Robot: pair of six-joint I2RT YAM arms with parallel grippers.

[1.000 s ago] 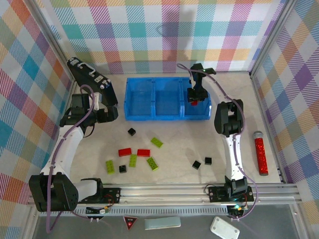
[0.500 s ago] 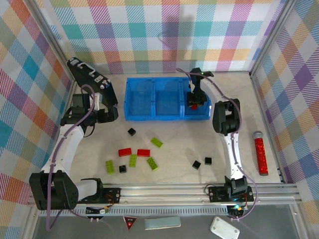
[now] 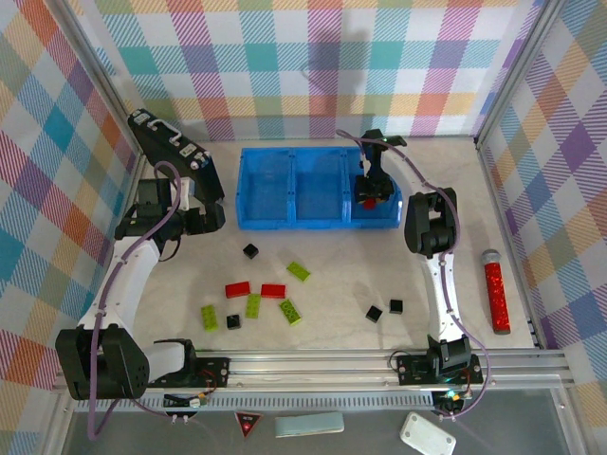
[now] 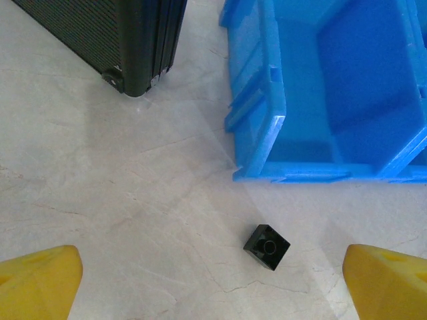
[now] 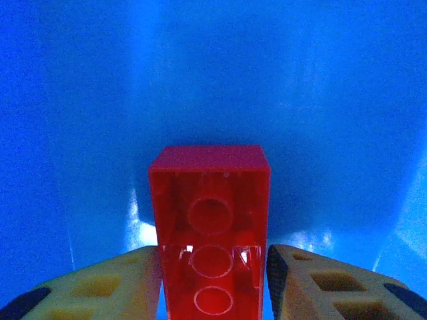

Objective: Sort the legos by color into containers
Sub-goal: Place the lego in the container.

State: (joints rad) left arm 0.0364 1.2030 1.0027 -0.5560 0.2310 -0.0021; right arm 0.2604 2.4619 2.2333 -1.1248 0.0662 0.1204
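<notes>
Marbled tabletop (image 3: pixel 332 246), plaid walls (image 3: pixel 313 66): left claw (image 4: pixel 213 280) gapes, right claw (image 5: pixel 213 283) clamps red brick (image 5: pixel 210 200).

Bright even light; soft shadows; glare spots inside blue tray (image 5: pixel 143 230)

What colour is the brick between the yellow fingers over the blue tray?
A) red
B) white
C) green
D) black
A: in the right wrist view a red brick sits between the fingers of the right gripper, over the blue tray.
</notes>
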